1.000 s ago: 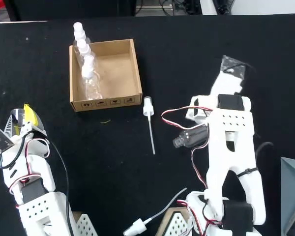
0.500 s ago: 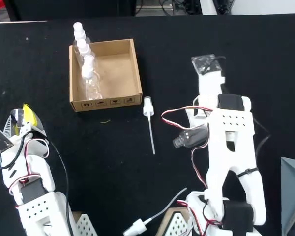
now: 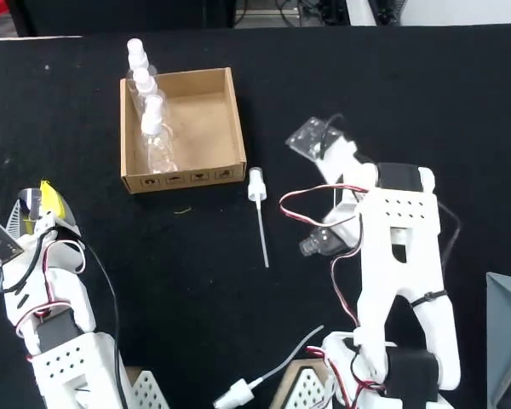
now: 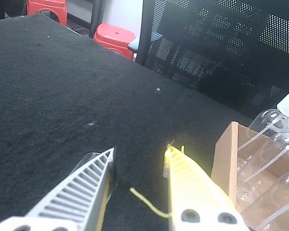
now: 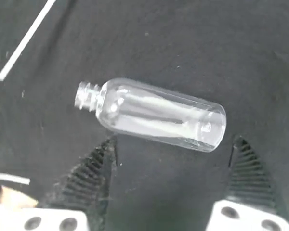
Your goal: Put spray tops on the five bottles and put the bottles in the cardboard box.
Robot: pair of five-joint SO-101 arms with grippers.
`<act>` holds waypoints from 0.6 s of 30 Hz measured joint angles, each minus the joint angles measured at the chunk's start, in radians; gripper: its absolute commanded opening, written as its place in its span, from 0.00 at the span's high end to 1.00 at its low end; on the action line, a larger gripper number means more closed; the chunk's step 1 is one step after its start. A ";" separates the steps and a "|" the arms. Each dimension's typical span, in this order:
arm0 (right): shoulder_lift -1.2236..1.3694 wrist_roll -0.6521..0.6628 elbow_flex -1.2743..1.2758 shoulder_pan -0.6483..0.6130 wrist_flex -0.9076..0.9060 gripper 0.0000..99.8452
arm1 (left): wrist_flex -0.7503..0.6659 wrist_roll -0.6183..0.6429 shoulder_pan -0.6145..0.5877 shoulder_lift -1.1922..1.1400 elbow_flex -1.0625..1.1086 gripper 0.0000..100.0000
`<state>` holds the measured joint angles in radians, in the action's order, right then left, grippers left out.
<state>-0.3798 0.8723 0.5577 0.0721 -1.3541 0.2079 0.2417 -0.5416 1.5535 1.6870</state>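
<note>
Broadly, the black-covered table (image 3: 460,85) carries everything. The right arm (image 3: 400,256), white with red and white wires, stands well to the right of the cardboard box (image 3: 206,128), on the side toward the arm bases. Its right pincer (image 5: 174,144) is spread wide and grips nothing, with the open bottle lying crosswise ahead of the dark ribbed fingers.

The left arm (image 3: 55,315) sits off the box's near left corner. Its left pincer (image 4: 139,154) is also spread and empty, one finger grey and the other yellow, and in the left wrist view the box's corner shows just beside the yellow finger.

The box lies open-topped. Three capped bottles (image 3: 159,152) lie in a row along its left wall, and the farthest white top pokes out past the far wall.

The open bottle, clear and with a bare threaded neck, lies on its side on the table, right of the box and partly under the right arm.

One spray top (image 3: 256,186) lies just off the box's near right corner, its thin tube pointing away from the box. A second spray top (image 3: 238,394) lies well apart from the box, between the two arm bases.
</note>
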 measured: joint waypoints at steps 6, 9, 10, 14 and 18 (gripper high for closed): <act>0.000 0.146 0.000 0.000 -0.035 0.69 | 0.000 0.000 0.000 0.000 0.000 0.85; 0.000 0.249 0.000 0.000 -0.043 0.69 | 0.000 0.000 0.000 0.000 0.000 0.85; 0.000 0.282 0.000 0.000 -0.044 0.69 | 0.000 0.000 0.000 0.000 0.000 0.85; 0.000 0.402 0.000 0.000 -0.044 0.69 | 0.000 0.000 0.000 0.000 0.000 0.85; -0.002 0.534 0.026 0.000 -0.044 0.69 | 0.000 0.000 0.000 0.000 0.000 0.85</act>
<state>-0.3813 1.4062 0.5838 0.0721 -1.3986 0.2079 0.2417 -0.5416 1.5535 1.6870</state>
